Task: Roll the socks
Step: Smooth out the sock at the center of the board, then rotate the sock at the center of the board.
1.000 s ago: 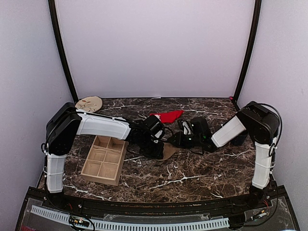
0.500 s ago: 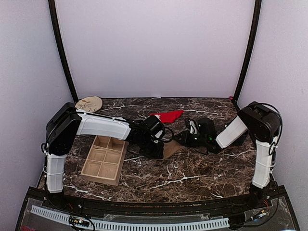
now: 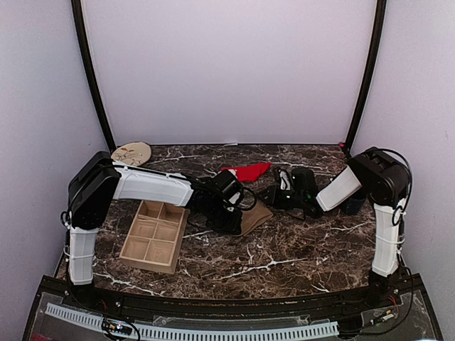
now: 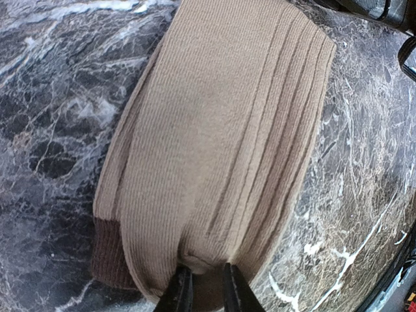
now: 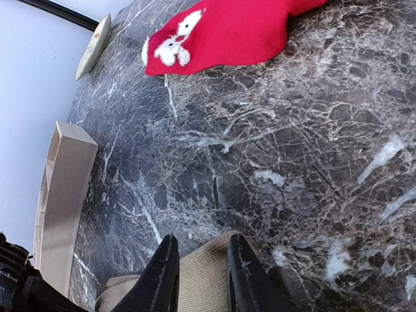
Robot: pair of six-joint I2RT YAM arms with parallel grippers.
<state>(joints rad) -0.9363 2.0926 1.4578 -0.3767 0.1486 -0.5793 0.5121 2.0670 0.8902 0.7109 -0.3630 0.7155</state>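
The tan sock (image 4: 221, 130) lies folded in layers on the marble table between my two grippers, with a darker brown cuff at its near left corner. My left gripper (image 4: 205, 268) is shut on a pinch of its near edge. My right gripper (image 5: 203, 242) is part open near the tan sock's (image 5: 205, 283) other end, and the fabric shows between its fingers. In the top view the tan sock (image 3: 256, 217) spans from the left gripper (image 3: 231, 217) to the right gripper (image 3: 274, 199). The red sock (image 3: 249, 171), with a small white patch (image 5: 172, 45), lies flat further back.
A wooden compartment tray (image 3: 146, 263) sits at the left of the table, under the left arm; its side (image 5: 62, 188) shows in the right wrist view. A round pale disc (image 3: 131, 153) lies at the back left corner. Pale walls enclose the table.
My right gripper has moved right and back. The left arm has stayed in place.
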